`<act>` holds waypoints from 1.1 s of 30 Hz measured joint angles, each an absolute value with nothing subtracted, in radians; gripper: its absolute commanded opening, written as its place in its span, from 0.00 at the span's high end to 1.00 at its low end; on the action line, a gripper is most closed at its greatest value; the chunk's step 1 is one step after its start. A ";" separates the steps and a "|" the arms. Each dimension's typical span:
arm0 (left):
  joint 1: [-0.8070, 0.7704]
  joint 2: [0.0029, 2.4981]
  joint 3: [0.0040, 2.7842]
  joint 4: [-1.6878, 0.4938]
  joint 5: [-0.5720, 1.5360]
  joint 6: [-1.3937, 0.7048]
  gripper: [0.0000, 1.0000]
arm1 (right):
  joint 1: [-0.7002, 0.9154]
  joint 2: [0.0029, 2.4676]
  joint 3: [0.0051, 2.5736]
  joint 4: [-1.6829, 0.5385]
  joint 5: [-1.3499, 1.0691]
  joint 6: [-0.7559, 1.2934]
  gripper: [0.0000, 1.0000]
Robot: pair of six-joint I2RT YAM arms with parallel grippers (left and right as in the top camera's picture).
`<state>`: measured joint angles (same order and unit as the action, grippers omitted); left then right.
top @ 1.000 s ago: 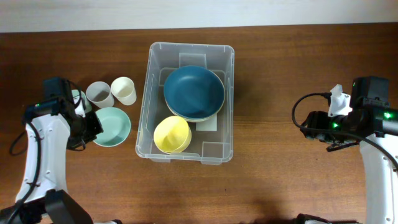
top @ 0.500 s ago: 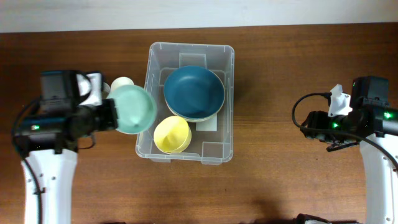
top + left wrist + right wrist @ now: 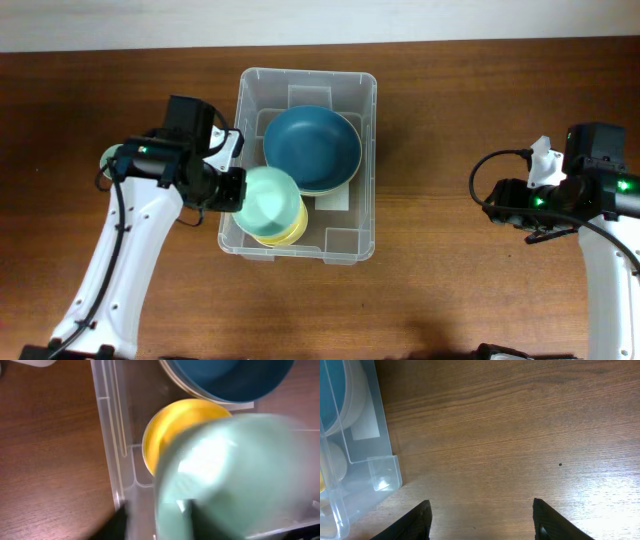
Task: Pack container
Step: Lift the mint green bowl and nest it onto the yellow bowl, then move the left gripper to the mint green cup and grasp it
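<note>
Taking the overhead view as your clock face, the container [image 3: 368,170] stands at the centre of the table [image 3: 450,120], long side running from 12 to 6.

You are well into the packing. A dark blue bowl [image 3: 312,148] lies in the 12 o'clock half of the container. A yellow bowl [image 3: 290,236] sits in its 7 o'clock corner. A mint-green bowl [image 3: 268,200] is now directly over the yellow one, covering most of it. The left wrist view is too blurred to tell whether it has nested or hangs just above.

Your left gripper [image 3: 236,190] is at the container's 9 o'clock wall, at the mint bowl's rim. Its jaws are opening to let go of the rim.

Your right gripper [image 3: 482,520] waits well apart at 3 o'clock. Its fingers are spread over bare wood with nothing between them.

My judgement is that the mint bowl needs confirming as seated and released. A pale edge [image 3: 30,362] shows outside the wall at 11 o'clock in the left wrist view, too cropped to name. The left arm hides the table behind it, so check there for leftover items.

A white label [image 3: 338,198] lies on the container's base, partly under the blue bowl. No writing or brand on it can be read.
</note>
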<state>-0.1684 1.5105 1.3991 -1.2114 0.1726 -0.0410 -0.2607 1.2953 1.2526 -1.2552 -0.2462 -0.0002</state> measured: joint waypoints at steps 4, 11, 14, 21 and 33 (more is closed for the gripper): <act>-0.168 1.513 1.399 -1.212 0.172 -0.041 0.00 | -0.261 1.295 1.253 -1.255 -0.246 0.000 0.39; -0.168 1.513 1.399 -1.212 0.172 -0.041 0.00 | -0.261 1.295 1.253 -1.255 -0.246 0.000 0.40; -0.168 1.513 1.399 -1.212 0.145 -0.041 0.00 | -0.261 1.295 1.253 -1.255 -0.246 -0.001 0.40; -0.075 1.513 1.404 -1.171 0.086 -0.049 0.00 | -0.261 1.295 1.253 -1.255 -0.246 -0.001 0.39; 0.346 1.533 1.557 -1.010 -0.076 -0.109 0.00 | -0.261 1.295 1.253 -1.255 -0.246 0.000 0.40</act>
